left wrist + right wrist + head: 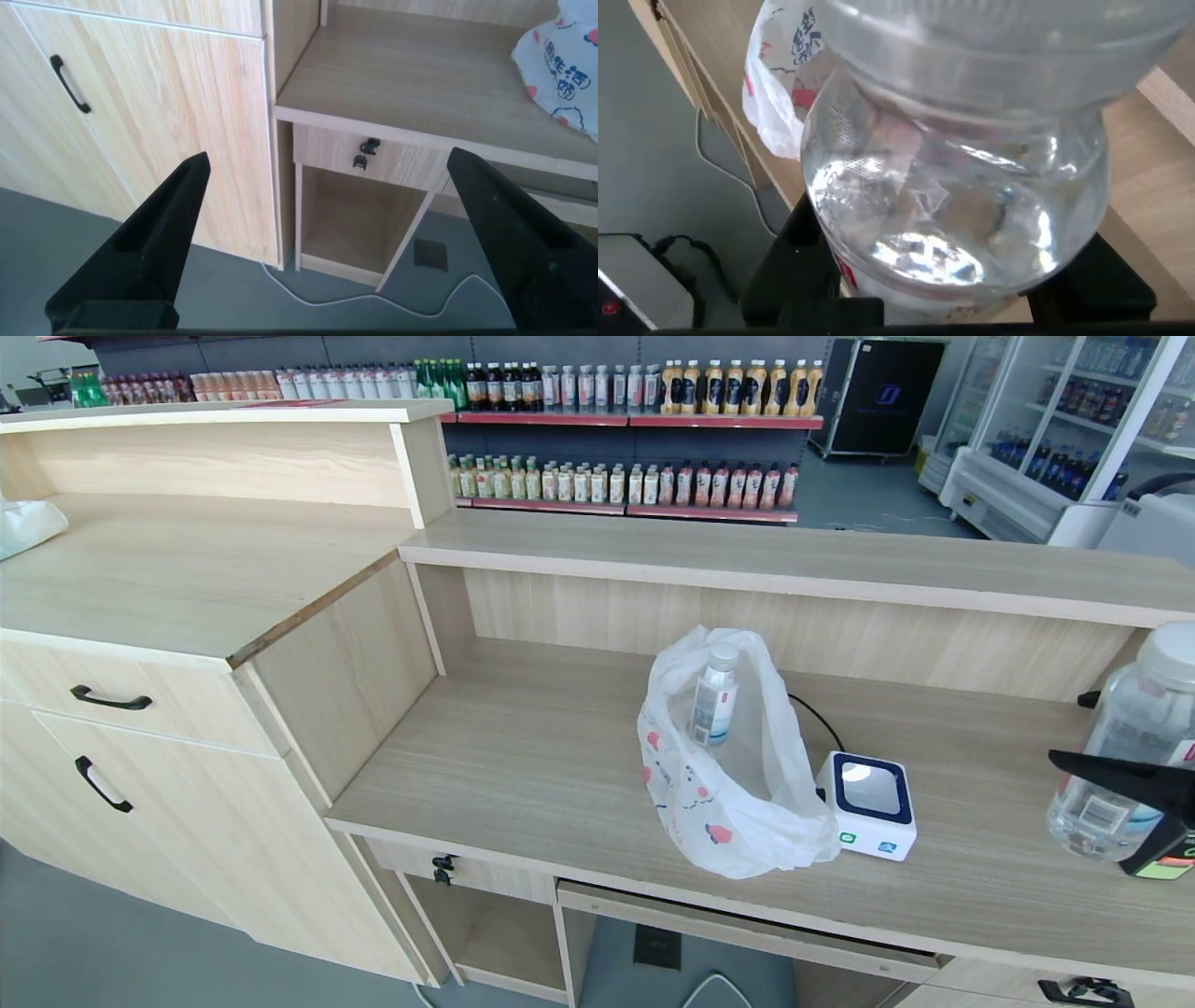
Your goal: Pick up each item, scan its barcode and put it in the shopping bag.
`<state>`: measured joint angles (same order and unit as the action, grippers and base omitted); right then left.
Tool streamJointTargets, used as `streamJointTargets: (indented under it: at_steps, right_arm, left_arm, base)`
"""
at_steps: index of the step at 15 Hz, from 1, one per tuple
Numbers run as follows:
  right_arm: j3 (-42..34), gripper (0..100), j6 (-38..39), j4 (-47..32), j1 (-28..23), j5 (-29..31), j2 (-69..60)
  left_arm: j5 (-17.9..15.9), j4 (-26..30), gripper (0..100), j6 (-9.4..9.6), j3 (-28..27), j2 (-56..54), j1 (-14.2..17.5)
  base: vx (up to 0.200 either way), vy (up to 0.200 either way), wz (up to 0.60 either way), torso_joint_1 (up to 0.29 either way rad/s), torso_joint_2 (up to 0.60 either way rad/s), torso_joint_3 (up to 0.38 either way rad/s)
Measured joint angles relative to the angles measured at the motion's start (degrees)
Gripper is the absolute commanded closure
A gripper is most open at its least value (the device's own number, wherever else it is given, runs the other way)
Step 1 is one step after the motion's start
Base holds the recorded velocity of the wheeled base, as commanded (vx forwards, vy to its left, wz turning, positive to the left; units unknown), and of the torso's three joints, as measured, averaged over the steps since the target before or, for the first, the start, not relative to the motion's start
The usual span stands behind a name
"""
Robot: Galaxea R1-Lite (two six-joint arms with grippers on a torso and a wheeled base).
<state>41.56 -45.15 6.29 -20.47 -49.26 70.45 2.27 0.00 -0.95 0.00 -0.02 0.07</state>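
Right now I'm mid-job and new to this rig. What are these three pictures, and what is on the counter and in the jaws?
This is a two-armed robot at a shop checkout counter. The wide picture comes from a camera on its head, looking down at the work. The other two come from cameras on its wrists, each looking along that arm's own jaws.

On the counter stands a white shopping bag with a small bottle inside it. Just to the bag's right is a white barcode scanner.

The right jaws are shut on a large clear bottle at the counter's right end. The right wrist picture shows that bottle from very close. The left jaws are open and empty, held higher than the counter top.
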Motion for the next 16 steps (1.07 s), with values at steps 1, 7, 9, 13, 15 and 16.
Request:
streamJointTargets:
  at_steps: [1, 7, 9, 13, 15, 16]
  right_arm:
    - [0.6, 100, 3.3, 0.0, -0.7, 0.1, -0.7]
    - [10.2, 100, 32.2, 0.6, -2.5, 19.6, -1.5]
    - [9.9, 100, 34.4, 5.5, -1.0, 32.1, -0.8]
    - [4.5, 100, 35.2, 26.9, 8.4, 50.6, 0.7]
    - [2.6, 100, 34.2, 32.3, 12.6, 56.1, 2.1]
    - [2.0, 100, 32.9, 34.1, 14.1, 57.0, 2.7]
  left_arm:
    - [0.0, 0.0, 0, 0.00, 0.0, 0.0, 0.0]
    - [0.0, 0.0, 0, 0.00, 0.0, 0.0, 0.0]
    - [0.0, 0.0, 0, 0.02, 0.0, 0.0, 0.0]
    - [0.0, 0.0, 0, 0.00, 0.0, 0.0, 0.0]
    - [0.0, 0.0, 0, 0.00, 0.0, 0.0, 0.0]
    - [0.0, 0.0, 0, 0.00, 0.0, 0.0, 0.0]
  base:
    - [0.000, 0.000, 0.00, 0.000, 0.00, 0.000]
    - [0.000, 0.000, 0.00, 0.000, 0.00, 0.000]
    - [0.000, 0.000, 0.00, 0.000, 0.00, 0.000]
    - [0.000, 0.000, 0.00, 0.000, 0.00, 0.000]
    - [0.000, 0.000, 0.00, 0.000, 0.00, 0.000]
    - [0.000, 0.000, 0.00, 0.000, 0.00, 0.000]
